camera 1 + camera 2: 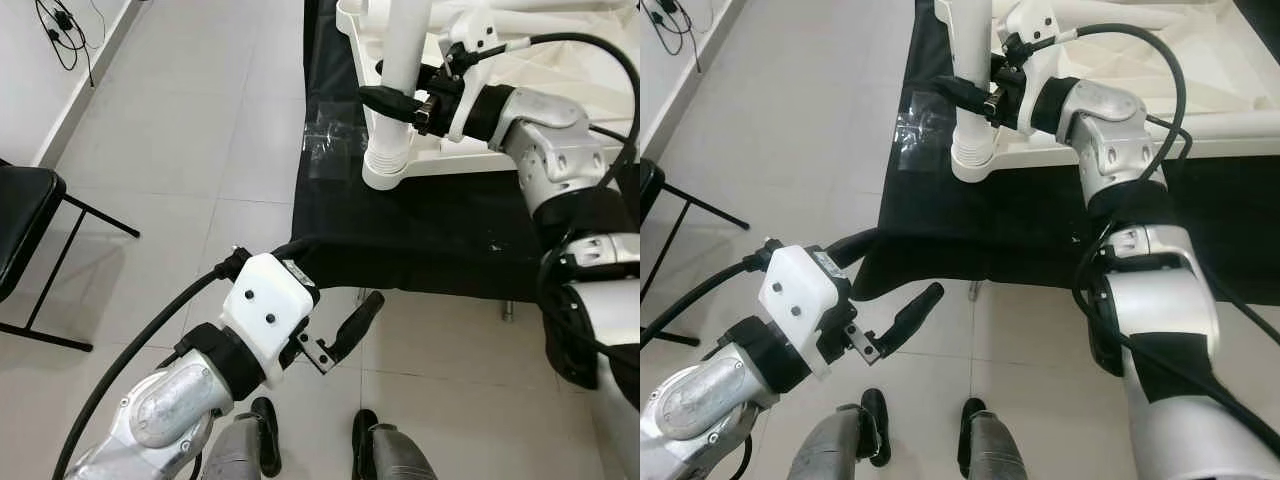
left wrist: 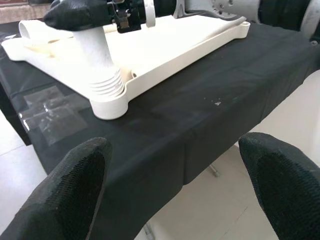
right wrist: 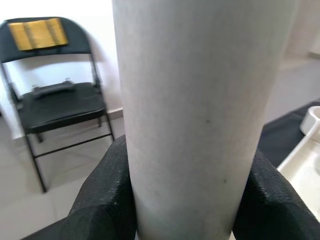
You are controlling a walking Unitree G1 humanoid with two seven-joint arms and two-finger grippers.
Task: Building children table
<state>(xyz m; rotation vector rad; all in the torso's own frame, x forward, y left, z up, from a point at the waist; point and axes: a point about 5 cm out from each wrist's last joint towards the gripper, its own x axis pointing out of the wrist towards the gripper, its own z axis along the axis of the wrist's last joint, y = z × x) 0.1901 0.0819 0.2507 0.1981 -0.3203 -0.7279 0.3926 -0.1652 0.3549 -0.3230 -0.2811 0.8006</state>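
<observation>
A white children's table top (image 1: pixel 560 75) lies upside down on a black-covered table (image 1: pixel 420 235). A white round leg (image 1: pixel 403 60) stands upright in the near-left corner socket (image 1: pixel 385 170). My right gripper (image 1: pixel 400 100) is shut on this table leg (image 3: pixel 195 115), a black finger on each side of it. My left gripper (image 1: pixel 345 335) hangs open in front of the black table's front edge, over the floor, and holds nothing. In the left wrist view its fingertips (image 2: pixel 65 185) are spread wide, and the leg (image 2: pixel 97 55) and socket lie beyond them.
A black folding chair (image 1: pixel 25 235) stands at the left on the tiled floor. A clear plastic sheet (image 1: pixel 325 145) lies on the black cloth beside the socket. Cables (image 1: pixel 65 25) hang along the white wall at the far left. My feet (image 1: pixel 370 435) are just short of the table.
</observation>
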